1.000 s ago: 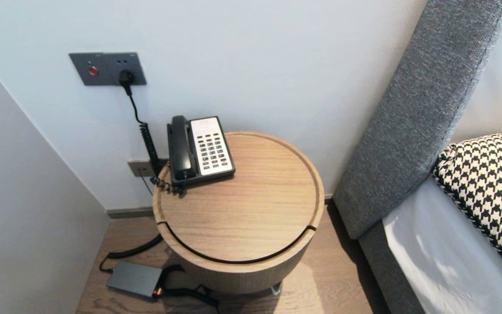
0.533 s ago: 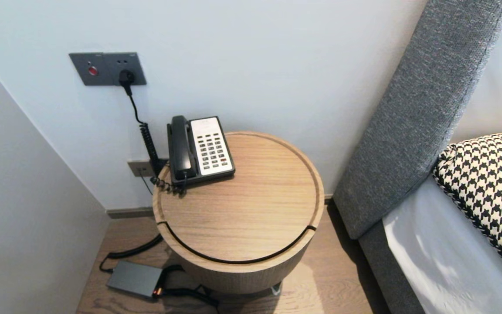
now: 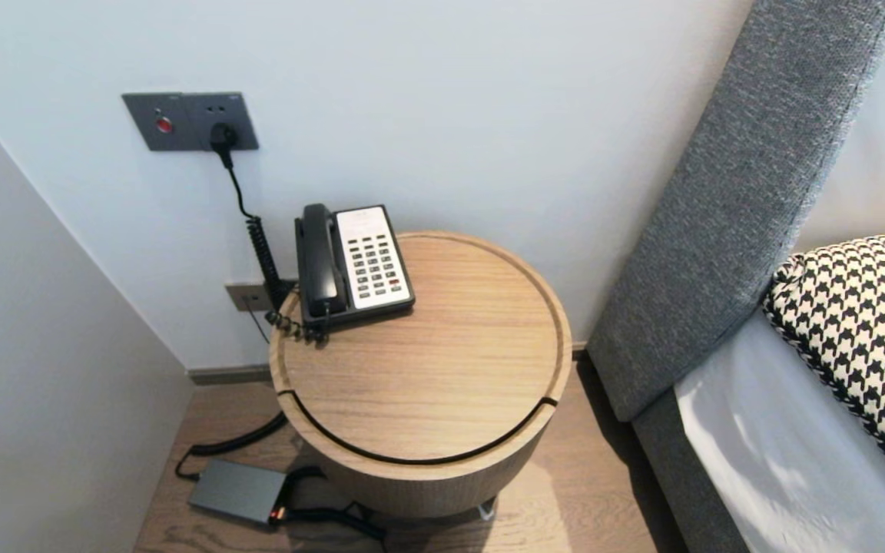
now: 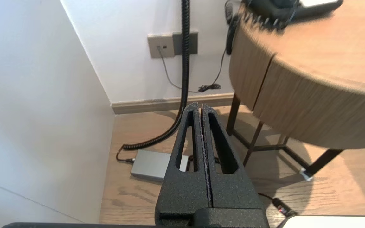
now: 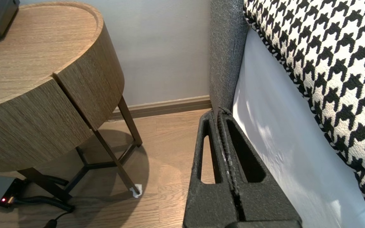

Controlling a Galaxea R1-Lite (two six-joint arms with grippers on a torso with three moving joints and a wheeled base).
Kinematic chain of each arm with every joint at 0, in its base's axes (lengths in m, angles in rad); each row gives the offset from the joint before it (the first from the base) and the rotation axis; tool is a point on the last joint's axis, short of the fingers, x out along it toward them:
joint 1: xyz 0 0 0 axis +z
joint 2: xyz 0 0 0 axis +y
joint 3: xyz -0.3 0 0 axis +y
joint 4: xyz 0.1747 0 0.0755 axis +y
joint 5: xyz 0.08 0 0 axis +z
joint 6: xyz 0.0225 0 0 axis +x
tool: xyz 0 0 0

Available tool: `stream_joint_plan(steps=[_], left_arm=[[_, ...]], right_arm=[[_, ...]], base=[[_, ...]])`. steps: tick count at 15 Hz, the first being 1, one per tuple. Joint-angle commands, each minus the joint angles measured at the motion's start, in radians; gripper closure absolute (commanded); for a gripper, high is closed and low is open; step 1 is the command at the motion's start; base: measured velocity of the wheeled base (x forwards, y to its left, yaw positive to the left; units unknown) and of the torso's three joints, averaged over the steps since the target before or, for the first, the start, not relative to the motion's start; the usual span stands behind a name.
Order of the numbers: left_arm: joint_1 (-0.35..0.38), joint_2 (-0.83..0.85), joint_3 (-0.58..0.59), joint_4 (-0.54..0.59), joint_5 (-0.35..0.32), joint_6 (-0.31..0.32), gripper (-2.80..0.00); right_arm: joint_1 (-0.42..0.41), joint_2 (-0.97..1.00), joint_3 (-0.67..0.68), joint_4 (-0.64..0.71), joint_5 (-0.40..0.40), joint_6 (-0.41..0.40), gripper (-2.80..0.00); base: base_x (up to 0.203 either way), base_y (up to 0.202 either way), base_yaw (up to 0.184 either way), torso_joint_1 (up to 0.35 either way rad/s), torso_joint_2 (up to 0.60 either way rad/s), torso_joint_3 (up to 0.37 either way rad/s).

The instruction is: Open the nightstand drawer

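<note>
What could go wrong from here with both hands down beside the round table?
1. The left hand, shut, points at the coiled cable running down to the grey adapter; moving forward could snag it.
2. The phone sits at the table rim; a tug on its cord could drag it off.
3. The right hand, shut, hangs close to the headboard; a swing could scrape it.

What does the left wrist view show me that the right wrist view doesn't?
Only the left wrist view: the left gripper, shut, and the wall socket. Only the right wrist view: the right gripper, shut, beside the grey headboard and houndstooth pillow. Both: the round wooden table, the phone and the grey box on the floor.
</note>
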Motion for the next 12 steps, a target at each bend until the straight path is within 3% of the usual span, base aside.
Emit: stream_joint_plan(steps=[1, 7, 10, 12], left_arm=[[0.000, 0.123, -0.130, 0.010, -0.006, -0.005, 0.00], [0.000, 0.504, -0.528, 0.056, -0.042, -0.106, 0.00], [0.000, 0.588, -0.634, 0.163, -0.059, -0.142, 0.00], [-0.002, 0.696, -0.791, 0.302, -0.082, -0.167, 0.00]], right_arm=[[0.000, 0.002, 0.026, -0.001, 0.000, 0.000, 0.00], [0.000, 0.002, 0.026, -0.001, 0.000, 0.000, 0.00], [0.000, 0.002, 0.026, -0.001, 0.000, 0.000, 0.00], [0.000, 0.002, 0.026, -0.001, 0.000, 0.000, 0.00]], base=[[0.000, 0.000, 0.000, 0.000, 0.00, 0.000], [0.000, 0.000, 0.000, 0.000, 0.00, 0.000], [0.000, 0.000, 0.000, 0.000, 0.00, 0.000], [0.000, 0.000, 0.000, 0.000, 0.00, 0.000]])
